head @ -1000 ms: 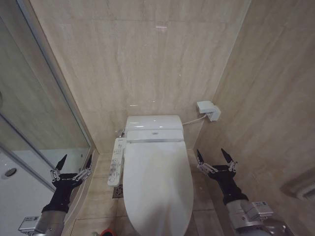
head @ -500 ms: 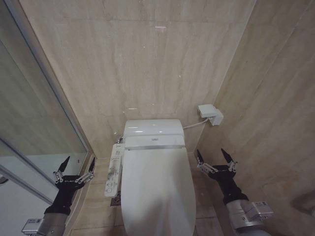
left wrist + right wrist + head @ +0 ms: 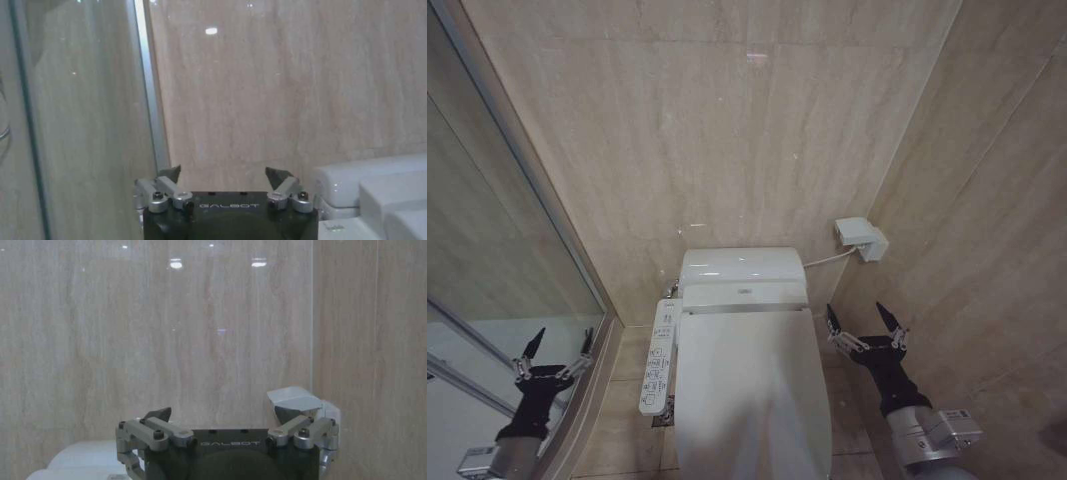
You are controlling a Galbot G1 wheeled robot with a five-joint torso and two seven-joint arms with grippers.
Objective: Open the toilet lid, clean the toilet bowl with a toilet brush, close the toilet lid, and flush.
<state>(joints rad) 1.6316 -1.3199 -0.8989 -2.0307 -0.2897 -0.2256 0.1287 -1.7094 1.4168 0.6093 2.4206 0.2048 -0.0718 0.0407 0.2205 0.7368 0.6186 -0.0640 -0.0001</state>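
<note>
The toilet lid (image 3: 749, 390) is a smooth white oval lying shut over the seat, so the toilet bowl is hidden beneath it. The toilet brush is out of view. My left gripper (image 3: 555, 345) hangs open to the left of the toilet beside the glass shower door, holding nothing; its wrist view shows the open left gripper (image 3: 223, 173) facing the back wall. My right gripper (image 3: 864, 320) is open and empty to the right of the lid, and the right gripper (image 3: 223, 415) also points at the wall.
A white control panel (image 3: 657, 355) runs along the toilet's left side. The toilet's rear unit (image 3: 742, 268) meets the beige tiled wall. A white wall box (image 3: 862, 238) with a cable sits at the right corner. The glass shower door (image 3: 497, 250) closes off the left.
The head camera has shifted, so the toilet sits lower in the picture. My left gripper has drifted left and down toward the shower door. The right gripper holds its place.
</note>
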